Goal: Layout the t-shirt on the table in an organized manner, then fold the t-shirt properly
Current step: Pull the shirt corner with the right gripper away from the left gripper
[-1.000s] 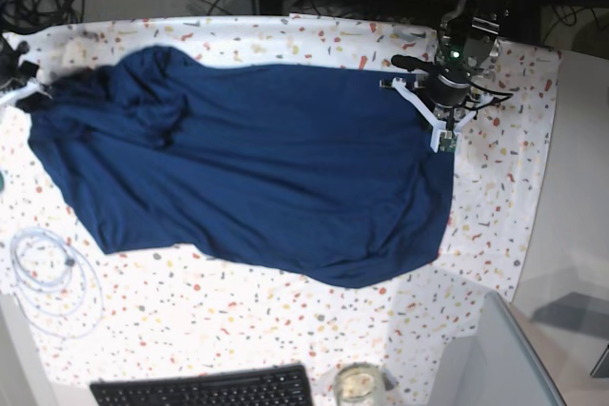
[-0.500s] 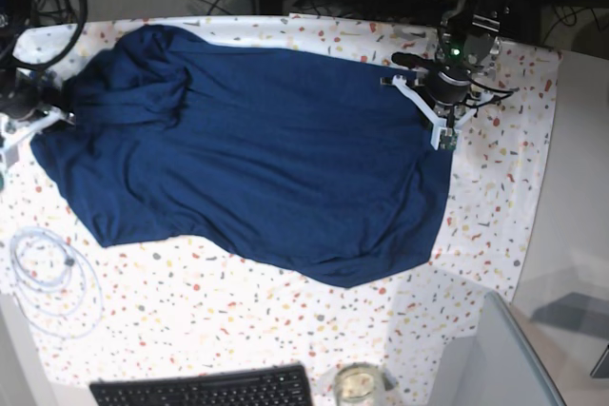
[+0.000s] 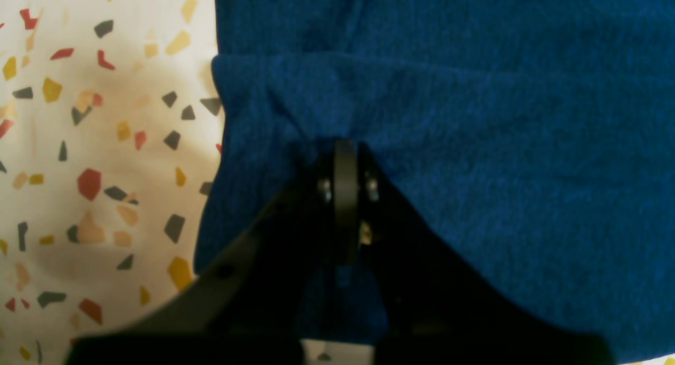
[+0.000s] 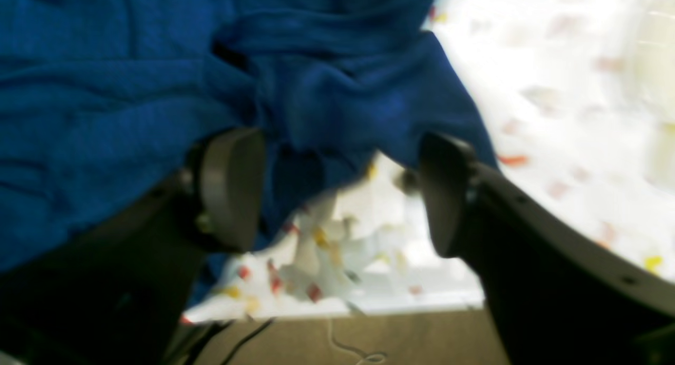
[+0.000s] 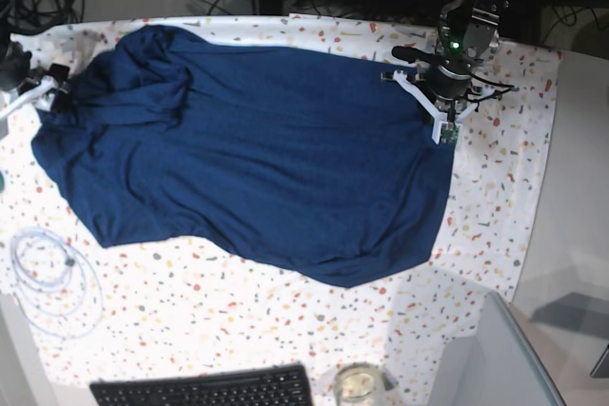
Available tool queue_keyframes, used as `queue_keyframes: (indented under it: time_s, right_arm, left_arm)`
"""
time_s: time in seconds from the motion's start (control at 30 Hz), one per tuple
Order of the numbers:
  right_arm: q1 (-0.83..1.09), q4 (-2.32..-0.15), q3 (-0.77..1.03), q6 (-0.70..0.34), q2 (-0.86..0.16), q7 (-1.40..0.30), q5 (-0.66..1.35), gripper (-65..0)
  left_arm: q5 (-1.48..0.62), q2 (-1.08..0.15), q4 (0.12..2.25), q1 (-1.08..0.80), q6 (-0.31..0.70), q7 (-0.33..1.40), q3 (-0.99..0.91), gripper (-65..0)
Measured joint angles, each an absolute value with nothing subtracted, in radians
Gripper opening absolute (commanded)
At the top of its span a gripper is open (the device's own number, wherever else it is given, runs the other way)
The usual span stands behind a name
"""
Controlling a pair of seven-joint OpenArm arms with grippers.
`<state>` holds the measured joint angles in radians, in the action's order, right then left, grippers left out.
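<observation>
**T-shirt spread over the far half of the counter, 1 arm gripping, 1 arm let go**

You have the t-shirt lying mostly flat across the far half of the counter, its long axis running from the left edge toward the right edge in the base view. The cloth is smooth in the middle and bunched into folds at its far-left end.

Your left gripper sits at the shirt's far-right edge. Its fingers are clenched together on a pinch of navy cloth, and the fabric puckers into small creases right at the tips. Speckled counter shows just beside that hem in the left wrist view.

Your right gripper is at the far-left corner of the counter, beside the bunched end of the shirt. Its fingers stand spread apart, released, with nothing between them; the cloth edge hangs just beyond the tips and speckled cover shows in the gap. That view is blurred.

Near the counter's front-left edge lies a coiled white cable. A black keyboard and a glass jar sit at the near edge.
</observation>
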<state>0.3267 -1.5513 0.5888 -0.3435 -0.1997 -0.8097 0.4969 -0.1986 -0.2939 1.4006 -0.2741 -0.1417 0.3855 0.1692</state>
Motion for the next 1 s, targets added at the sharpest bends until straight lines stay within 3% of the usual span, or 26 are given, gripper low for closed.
queue_keyframes:
  time_s: [0.43,0.53,0.7,0.87,1.0]
  right_arm:
    - [0.248,-1.246,0.592,-0.313,-0.195,-0.518,0.28,-23.3]
    - [0.245,-1.235,0.596,-0.313,-0.199,-0.501,0.28,-36.2]
    - [0.265,-1.251,0.596,-0.314,-0.197,-0.502,0.288,-65.0]
    - [0.333,-1.355,0.648,-0.321,-0.179,-0.524,0.281,-58.7]
    - [0.344,-1.394,0.668,-0.321,-0.168,-0.577,0.279,-45.8]
  left_arm:
    - [-0.199,-0.294,1.401,-0.274,-0.142,0.388,0.169,-65.0]
    - [-0.199,-0.294,1.401,-0.274,-0.142,0.388,0.169,-65.0]
    - [-0.199,-0.294,1.398,-0.274,-0.142,0.386,0.169,-65.0]
    - [-0.199,-0.294,1.397,-0.274,-0.142,0.385,0.169,-65.0]
    - [-0.198,-0.294,1.396,-0.274,-0.142,0.385,0.169,-65.0]
